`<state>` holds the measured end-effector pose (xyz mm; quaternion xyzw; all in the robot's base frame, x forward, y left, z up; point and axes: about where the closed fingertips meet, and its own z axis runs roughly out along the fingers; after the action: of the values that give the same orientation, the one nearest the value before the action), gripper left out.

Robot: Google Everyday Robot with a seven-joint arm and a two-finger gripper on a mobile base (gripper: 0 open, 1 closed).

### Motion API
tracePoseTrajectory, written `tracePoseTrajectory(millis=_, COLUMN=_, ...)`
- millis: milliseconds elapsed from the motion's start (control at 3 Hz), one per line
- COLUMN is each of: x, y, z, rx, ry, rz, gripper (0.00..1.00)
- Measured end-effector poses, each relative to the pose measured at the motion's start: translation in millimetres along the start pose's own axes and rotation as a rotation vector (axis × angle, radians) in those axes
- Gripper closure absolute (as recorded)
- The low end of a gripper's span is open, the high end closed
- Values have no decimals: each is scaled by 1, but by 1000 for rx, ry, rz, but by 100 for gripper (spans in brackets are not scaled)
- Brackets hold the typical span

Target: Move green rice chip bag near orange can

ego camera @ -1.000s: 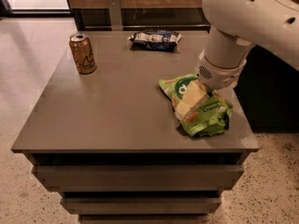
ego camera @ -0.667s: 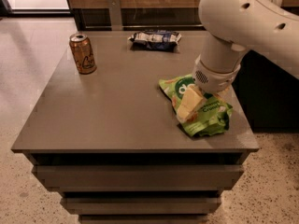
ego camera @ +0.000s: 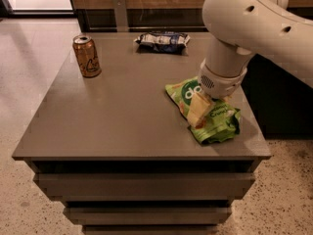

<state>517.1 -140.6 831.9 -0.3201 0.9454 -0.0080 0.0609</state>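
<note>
Little has changed in the last second. The white arm (ego camera: 254,18) has swung its upper link slightly leftward and further into the upper right of the frame, and the wrist has turned a little above the bag. The gripper (ego camera: 199,111) has stayed at almost the same spot, right of centre, low over the green rice chip bag (ego camera: 220,125). The bag has not shifted. It lies crumpled at the right edge of the grey table (ego camera: 122,111), near the front right corner, with its round dark logo toward the centre of the frame. For the task this means that the carry has not begun: judging by the unmoved bag, the arm is settling its grasp, not transporting anything. The orange can (ego camera: 87,57) stands upright in the upper left of the table, well apart from the bag, so nearly the whole tabletop remains to be crossed. A dark blue and white bag (ego camera: 162,40) lies at the far edge, upper centre, off the straight line between the two. The gripper's pale tip rests on the middle of the green bag, touching its upper surface. I cannot tell whether it has clamped the foil or only presses on it, because the wrist hides the rest.
</note>
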Motion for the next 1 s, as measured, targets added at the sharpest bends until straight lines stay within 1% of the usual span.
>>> tracePoseTrajectory(millis=333, x=-2, y=-1, z=-6, rx=17, ry=-10, rz=-12, gripper=87)
tracePoseTrajectory(millis=667, x=-2, y=-1, z=-8, rx=20, ry=-14, rz=-14, gripper=100)
tracePoseTrajectory(millis=1000, x=-5, y=-5, z=-31, rx=31, ry=-59, rz=-36, gripper=100)
